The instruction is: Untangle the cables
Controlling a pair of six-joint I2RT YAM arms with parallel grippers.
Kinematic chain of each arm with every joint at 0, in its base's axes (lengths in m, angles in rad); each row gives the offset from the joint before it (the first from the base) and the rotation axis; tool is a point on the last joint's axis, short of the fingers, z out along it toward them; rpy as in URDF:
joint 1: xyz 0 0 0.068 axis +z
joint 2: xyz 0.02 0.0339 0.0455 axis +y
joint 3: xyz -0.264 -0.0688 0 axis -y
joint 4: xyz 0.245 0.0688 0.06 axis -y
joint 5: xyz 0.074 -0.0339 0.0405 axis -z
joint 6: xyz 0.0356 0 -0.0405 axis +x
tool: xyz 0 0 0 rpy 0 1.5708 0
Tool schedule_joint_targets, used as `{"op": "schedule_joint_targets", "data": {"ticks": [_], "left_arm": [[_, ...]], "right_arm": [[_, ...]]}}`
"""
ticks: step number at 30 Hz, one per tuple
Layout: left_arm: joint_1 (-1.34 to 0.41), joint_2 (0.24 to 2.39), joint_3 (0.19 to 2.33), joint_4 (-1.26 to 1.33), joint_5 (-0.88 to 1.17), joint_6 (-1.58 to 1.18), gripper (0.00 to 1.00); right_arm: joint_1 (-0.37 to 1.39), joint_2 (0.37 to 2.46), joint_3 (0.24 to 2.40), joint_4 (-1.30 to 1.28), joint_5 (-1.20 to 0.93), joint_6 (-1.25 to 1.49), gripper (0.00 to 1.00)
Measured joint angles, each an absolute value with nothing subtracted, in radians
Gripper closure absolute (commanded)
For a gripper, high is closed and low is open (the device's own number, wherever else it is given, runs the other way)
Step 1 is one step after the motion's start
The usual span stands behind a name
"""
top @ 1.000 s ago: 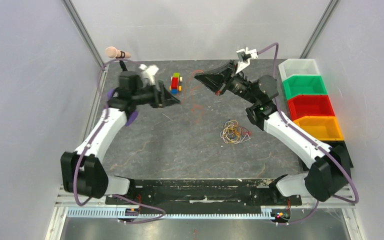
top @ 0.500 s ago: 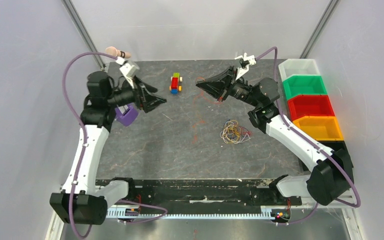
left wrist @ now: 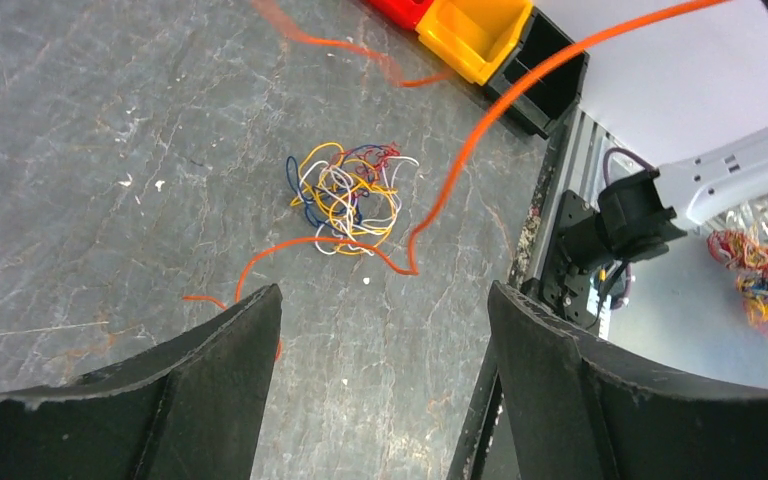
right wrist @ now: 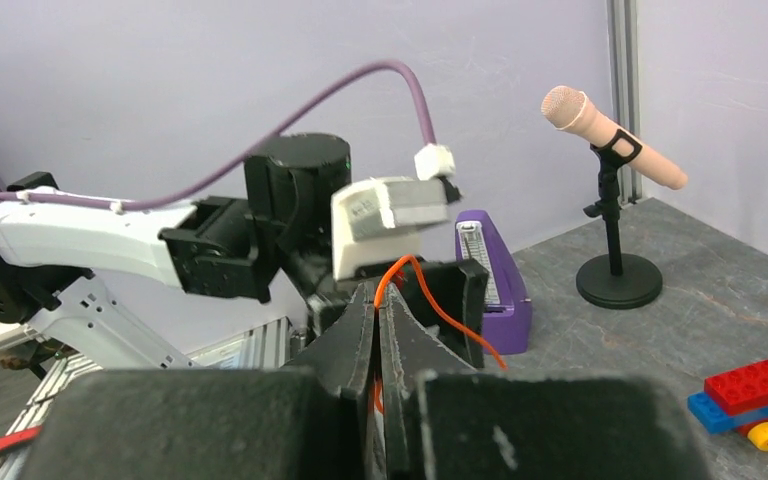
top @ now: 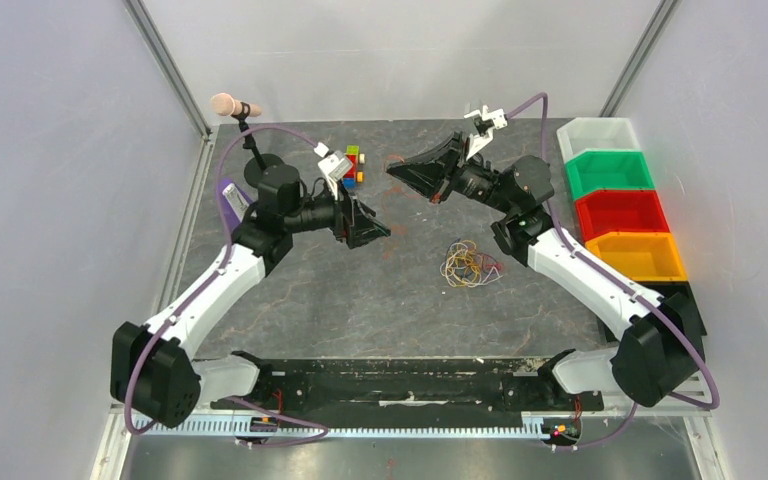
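The cables [top: 470, 265] lie as a small bunch of thin yellow, blue, red and white loops on the dark table, right of centre. One orange cable [left wrist: 310, 239] hangs in the air, apart from the bunch [left wrist: 345, 195]. My right gripper [right wrist: 378, 295] is shut on that orange cable [right wrist: 440, 305], held high over the back middle [top: 392, 168]. My left gripper [top: 380, 232] is open with nothing between its fingers [left wrist: 230, 370], left of the bunch and pointing toward it.
A toy block car [top: 353, 166] sits at the back centre, a microphone on a stand [top: 230, 103] at the back left and a purple metronome [top: 229, 199] by the left edge. Coloured bins [top: 620, 210] line the right side.
My left arm has swung from the back left toward the table's centre and its jaws have opened wide. The right arm keeps the orange cable raised, almost unmoved.
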State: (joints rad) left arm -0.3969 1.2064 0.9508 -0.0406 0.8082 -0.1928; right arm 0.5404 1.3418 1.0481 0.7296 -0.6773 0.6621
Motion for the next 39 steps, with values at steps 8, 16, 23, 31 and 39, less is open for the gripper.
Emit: {"op": "schedule_joint_targets", "data": {"ticks": [8, 16, 23, 31, 39], "left_arm": [[-0.442, 1.286, 0.86, 0.168, 0.735, -0.309, 0.18], [-0.451, 1.31, 0.713, 0.219, 0.73, -0.205, 0.22], [-0.451, 1.355, 0.694, 0.242, 0.688, -0.145, 0.72], [-0.438, 1.208, 0.71, 0.097, 0.709, -0.129, 0.98], [-0.432, 1.153, 0.987, -0.092, 0.752, -0.1, 0.98]], "right_arm": [[0.54, 1.346, 1.07, 0.733, -0.646, 0.693, 1.0], [0.538, 1.351, 1.144, 0.733, -0.62, 0.73, 1.0], [0.528, 1.351, 1.153, 0.724, -0.62, 0.748, 1.0], [0.397, 1.335, 1.161, 0.511, -0.649, 0.53, 1.0], [0.377, 1.276, 1.089, 0.193, -0.745, 0.183, 1.0]]}}
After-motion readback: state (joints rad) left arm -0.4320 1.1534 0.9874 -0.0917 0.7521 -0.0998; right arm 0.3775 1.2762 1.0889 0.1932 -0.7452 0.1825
